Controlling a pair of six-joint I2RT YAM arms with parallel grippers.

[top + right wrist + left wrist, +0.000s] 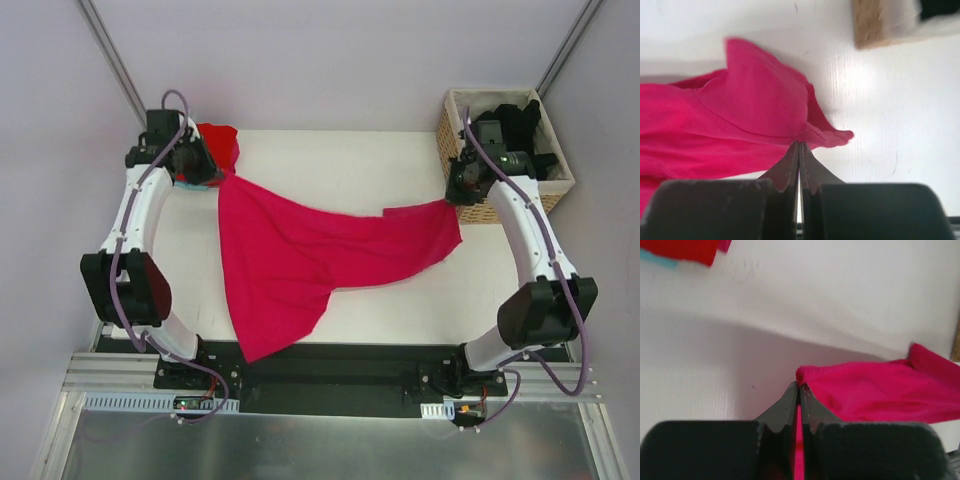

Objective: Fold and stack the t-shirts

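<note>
Pink shirt [290, 260] hangs over the middle of the white bench [340, 160], spread between the two arms. Its widest part is on the left, and one corner reaches down to the near bench edge. A narrower band runs right toward the basket [446, 125]. Left pincer [799, 386] is clenched on the shirt. In the left wrist view, pink cloth bunches at the fingertips and a strip of it shows in the slit between the fingers. The cloth hangs well above the bench there and casts a broad shadow. Right pincer [799, 145] is also clenched, its tips meeting on the stitched hem at the shirt's right end. A sleeve-like flap stands up behind that hem. The top view shows this end lifted just beside the basket's near-left corner. The cloth between the two grips is slack and creased, not taut. Red shirt [218, 142] sits crumpled at the back-left corner of the bench, just behind the left wrist and apart from the pink one. A teal edge [655, 257] shows beside it; what it is cannot be told. The basket stands on the bench's back-right corner, with black cloth [522, 112] in it, partly hidden by the right wrist.
</note>
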